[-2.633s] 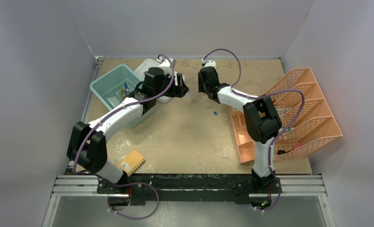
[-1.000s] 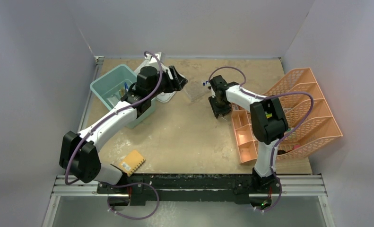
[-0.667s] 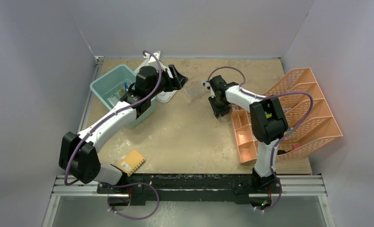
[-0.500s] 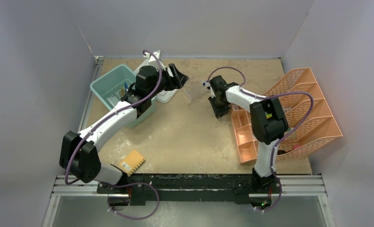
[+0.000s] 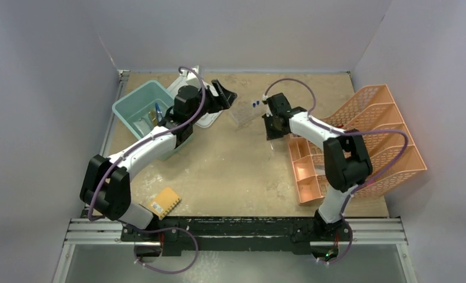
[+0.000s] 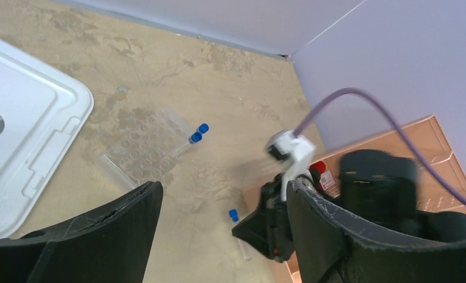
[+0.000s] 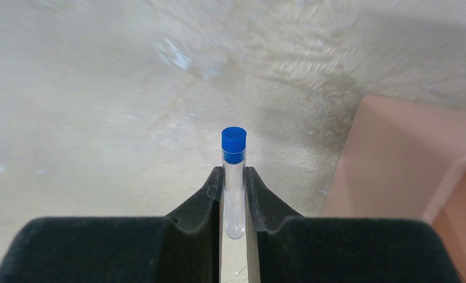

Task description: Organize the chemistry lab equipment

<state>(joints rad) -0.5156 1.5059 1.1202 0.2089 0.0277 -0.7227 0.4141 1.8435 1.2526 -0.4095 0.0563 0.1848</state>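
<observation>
Since the last frame my right arm [image 5: 313, 127] has swung its elbow out toward 3 o'clock and pulled its wrist up toward 12. From the top camera I see the right gripper [image 5: 271, 133] pointing down just at 3 o'clock of the clear tube rack [image 5: 241, 113], two capped tubes [image 5: 254, 104] at the rack's 1 o'clock corner, the left gripper [image 5: 225, 94] at its 10 o'clock over a white lid [image 5: 208, 122], a teal bin [image 5: 137, 106] at 9, a spiral-bound yellow notebook [image 5: 164, 202] at 7 and the latticed peach organiser [image 5: 374, 127] at 3; either grip is too small to read here. My left wrist camera shows its own black fingers [image 6: 95, 236] spread wide with nothing between them, the dimpled rack lying flat on the mottled tan table [image 6: 218, 76], and a clear test tube [image 6: 233, 215] poking from the right gripper's dark body at 5 o'clock. Only the right wrist camera settles it: those fingers are clamped on the clear test tube, blue cap past the tips, the organiser's smooth peach wall at 3 o'clock.
</observation>
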